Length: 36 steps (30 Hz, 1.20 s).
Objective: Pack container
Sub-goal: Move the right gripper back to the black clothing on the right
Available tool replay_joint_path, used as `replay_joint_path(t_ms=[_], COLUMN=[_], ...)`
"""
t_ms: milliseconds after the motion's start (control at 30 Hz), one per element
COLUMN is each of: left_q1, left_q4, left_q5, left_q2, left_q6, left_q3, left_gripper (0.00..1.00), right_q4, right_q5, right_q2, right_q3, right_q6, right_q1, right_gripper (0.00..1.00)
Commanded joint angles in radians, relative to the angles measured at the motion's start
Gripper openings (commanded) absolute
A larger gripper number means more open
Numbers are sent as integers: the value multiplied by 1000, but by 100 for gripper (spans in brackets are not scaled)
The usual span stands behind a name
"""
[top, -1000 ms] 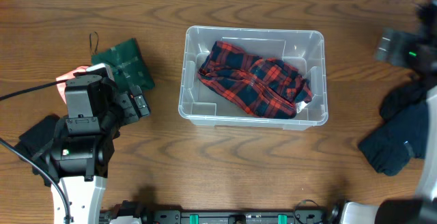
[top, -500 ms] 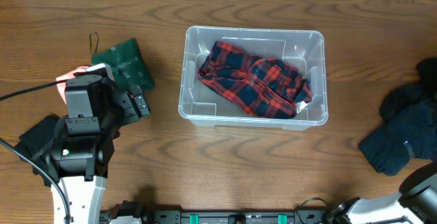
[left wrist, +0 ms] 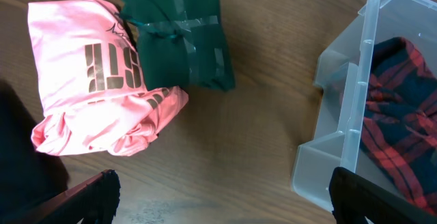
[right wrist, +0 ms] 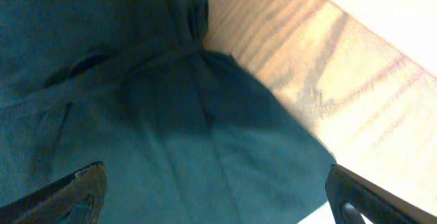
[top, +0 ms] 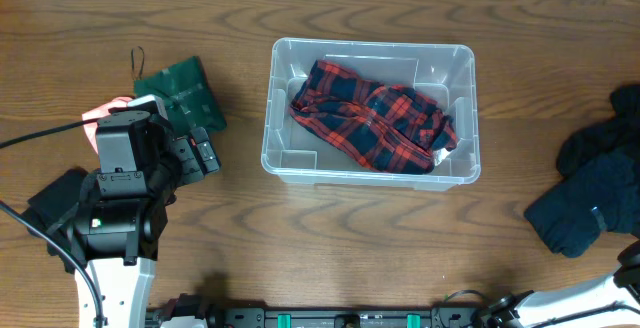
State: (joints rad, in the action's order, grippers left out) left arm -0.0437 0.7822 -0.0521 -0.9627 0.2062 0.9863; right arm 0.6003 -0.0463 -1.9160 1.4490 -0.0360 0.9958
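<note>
Pink shirt (left wrist: 89, 80) has grey block print, looks like "STR", with the rest folded under and unreadable; it touches a folded green cloth (left wrist: 181, 36). Container (top: 290, 158) sits mid-table holding a red-and-navy plaid garment (top: 375, 118), near and to the right of the left gripper (left wrist: 222, 195), whose fingers are spread wide with nothing between them. Right gripper (right wrist: 215, 197) is spread too, hanging over a dark garment (right wrist: 136, 115) at the table's right side, well apart from the container.

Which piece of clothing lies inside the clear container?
The red plaid garment: it alone lies in the container. The pink shirt, the green folded cloth and the dark garment lie outside it.
</note>
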Motion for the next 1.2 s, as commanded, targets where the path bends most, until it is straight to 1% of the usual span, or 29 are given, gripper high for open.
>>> replay_joint_path(t_ms=[0, 33, 133, 233, 367, 467, 600, 667, 733, 800, 867, 900, 933, 967, 1000, 1100, 1167], left_q1=[3, 3, 3, 3, 3, 3, 3, 3, 3, 3, 3, 3, 3, 3, 3, 3, 3], left_q4=[2, 2, 2, 2, 2, 2, 2, 2, 2, 2, 2, 2, 2, 2, 2, 2, 2], left_q5=[8, 8, 8, 8, 8, 8, 8, 8, 8, 8, 8, 8, 8, 8, 8, 8, 8], left_q2=[-3, -3, -3, -3, -3, -3, -3, -3, -3, -3, -3, -3, -3, -3, -3, -3, -3], left_q6=[2, 2, 2, 2, 2, 2, 2, 2, 2, 2, 2, 2, 2, 2, 2, 2, 2], left_q3=[24, 24, 24, 24, 24, 24, 24, 24, 24, 24, 24, 24, 24, 24, 24, 24, 24], left_gripper=[98, 98, 98, 98, 98, 98, 98, 98, 98, 98, 98, 98, 98, 98, 98, 98, 98], right_q4=[-28, -37, -56, -71, -96, -99, -89, -76, -66, -59, -58, -61, -65, -66, -67, -69, -69], right_q5=[-94, -124, -170, -172, -176, -226, -279, -301, -325, -350, -357, -358, -358, -358, -358, -359, -382], right_q2=[-62, -85, -148, -196, -232, -250, -282, -300, -313, -323, -328, -329, -329, -329, -329, -329, -327], right_q3=[2, 2, 2, 2, 2, 2, 1, 0, 0, -1, -7, -13, -22, -29, -35, -42, -42], right_q6=[-148, -180, -212, -280, -341, -377, -381, -381, -381, -381, -381, -382, -391, -399, -404, -406, -406], right_q1=[23, 27, 39, 44, 43, 44, 42, 39, 35, 29, 22, 18, 13, 8, 5, -1, -4], right_gripper=[99, 99, 99, 99, 99, 99, 99, 93, 91, 93, 97, 96, 93, 84, 77, 50, 31])
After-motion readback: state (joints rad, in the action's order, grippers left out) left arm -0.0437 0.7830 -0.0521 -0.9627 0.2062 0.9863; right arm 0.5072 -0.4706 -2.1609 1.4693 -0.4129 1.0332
